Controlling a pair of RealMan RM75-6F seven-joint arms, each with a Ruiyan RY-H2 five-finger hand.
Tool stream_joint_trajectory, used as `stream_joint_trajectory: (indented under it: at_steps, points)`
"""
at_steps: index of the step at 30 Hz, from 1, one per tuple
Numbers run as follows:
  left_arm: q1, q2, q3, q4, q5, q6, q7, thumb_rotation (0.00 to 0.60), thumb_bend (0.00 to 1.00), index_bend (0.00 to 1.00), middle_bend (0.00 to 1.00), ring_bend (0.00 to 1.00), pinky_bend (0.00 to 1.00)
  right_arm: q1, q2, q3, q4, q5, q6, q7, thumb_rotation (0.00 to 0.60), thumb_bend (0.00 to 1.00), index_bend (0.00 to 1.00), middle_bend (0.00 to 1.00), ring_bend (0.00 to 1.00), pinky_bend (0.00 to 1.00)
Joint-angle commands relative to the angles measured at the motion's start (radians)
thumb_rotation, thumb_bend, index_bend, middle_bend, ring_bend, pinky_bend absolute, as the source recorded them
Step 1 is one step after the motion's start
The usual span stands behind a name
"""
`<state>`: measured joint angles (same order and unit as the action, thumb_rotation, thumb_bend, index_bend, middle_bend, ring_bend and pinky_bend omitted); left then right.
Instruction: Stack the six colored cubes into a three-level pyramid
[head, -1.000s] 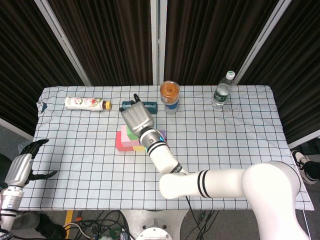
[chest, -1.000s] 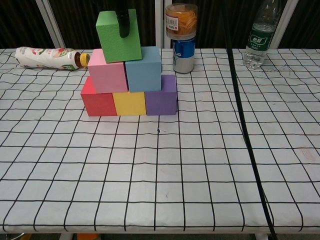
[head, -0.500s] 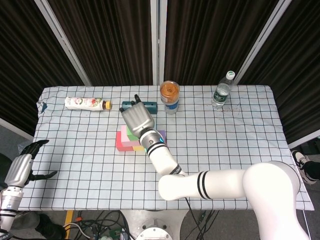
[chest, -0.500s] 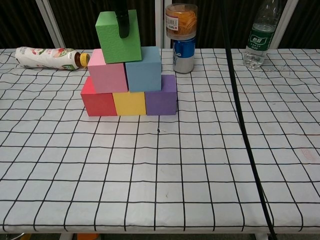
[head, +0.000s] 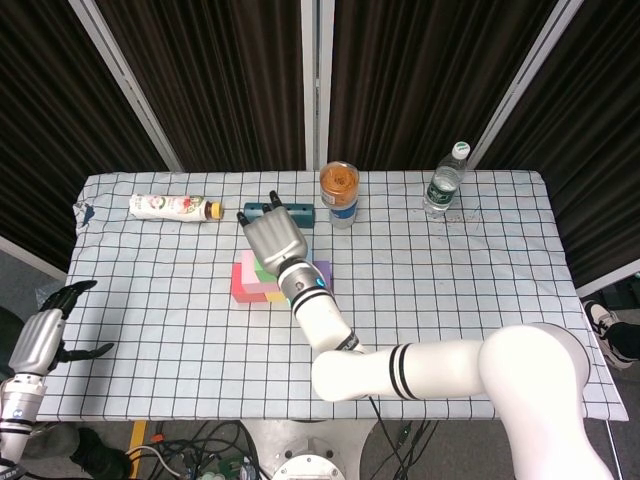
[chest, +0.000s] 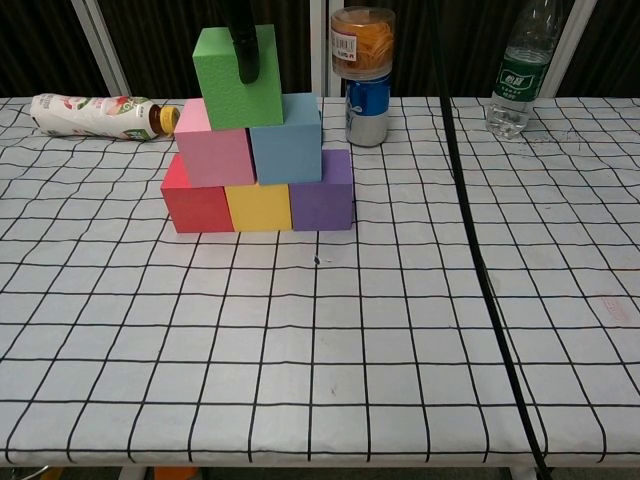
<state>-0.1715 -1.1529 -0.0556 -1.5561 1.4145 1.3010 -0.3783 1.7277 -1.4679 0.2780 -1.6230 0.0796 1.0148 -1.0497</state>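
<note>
The green cube (chest: 238, 76) sits at the very top of the pile, resting on the pink cube (chest: 215, 142) and the blue cube (chest: 288, 138). Those two stand side by side on the bottom row, where the red cube (chest: 195, 204), the yellow cube (chest: 259, 206) and the purple cube (chest: 322, 190) touch each other in a line on the checked surface (chest: 330, 340). The right hand (head: 274, 237) is right over the pile and is letting go of the green cube; in the chest view one dark finger (chest: 243, 45) lies down the front of that cube. Just behind the pile, a clear jar (chest: 362, 42) with orange stuff inside stands on top of a blue can (chest: 367, 108). A water bottle (chest: 518, 75) stands well off to the right at the back. I cannot tell how full it is. A white bottle (chest: 98, 115) lies on its side at the back left. A dark teal box (head: 296, 213) lies behind the pile, partly hidden by the hand. The left hand (head: 42, 336) hangs off the left edge of the surface, well away from the cubes, holding nothing, with its fingers spread apart. Compared with a second ago, the green cube has turned a tiny bit and the right arm has slid a little to the left, but the finger is still on the cube. The left hand has stayed in its place.
</note>
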Motion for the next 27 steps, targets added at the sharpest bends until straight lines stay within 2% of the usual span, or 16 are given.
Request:
stream_joint_trajectory:
  at_steps: [1,7,15,19,24,27]
  points:
    - [0.001,-0.001,0.0,0.002,0.0,0.001,-0.002,0.6,0.0,0.15,0.12,0.09,0.11,-0.003,0.0,0.003,-0.001,0.001,0.001,-0.003,0.6,0.01,0.0,0.39,0.15,0.0]
    - [0.002,-0.002,-0.001,0.004,0.003,0.005,-0.004,0.6,0.0,0.15,0.12,0.09,0.11,-0.012,0.0,0.013,-0.009,-0.011,0.004,-0.003,0.6,0.0,0.0,0.3,0.14,0.0]
    - [0.006,-0.002,0.0,0.001,0.003,0.011,-0.002,0.6,0.0,0.15,0.12,0.09,0.11,-0.025,0.006,0.023,-0.021,-0.027,0.005,0.002,0.6,0.0,0.0,0.23,0.11,0.0]
    - [0.006,0.003,0.001,-0.004,0.004,0.01,0.006,0.6,0.0,0.15,0.12,0.09,0.11,-0.036,0.031,0.03,-0.057,-0.03,0.01,0.008,0.6,0.0,0.0,0.14,0.04,0.0]
    - [0.006,0.013,-0.008,-0.011,-0.012,0.01,0.025,0.6,0.0,0.15,0.12,0.09,0.11,-0.103,0.143,0.054,-0.19,-0.096,0.037,0.076,0.6,0.0,0.0,0.02,0.0,0.0]
    - [0.009,0.012,-0.021,0.001,-0.039,0.018,0.057,0.6,0.0,0.15,0.12,0.09,0.11,-0.196,0.26,0.049,-0.313,-0.2,0.077,0.151,0.6,0.0,0.0,0.0,0.0,0.0]
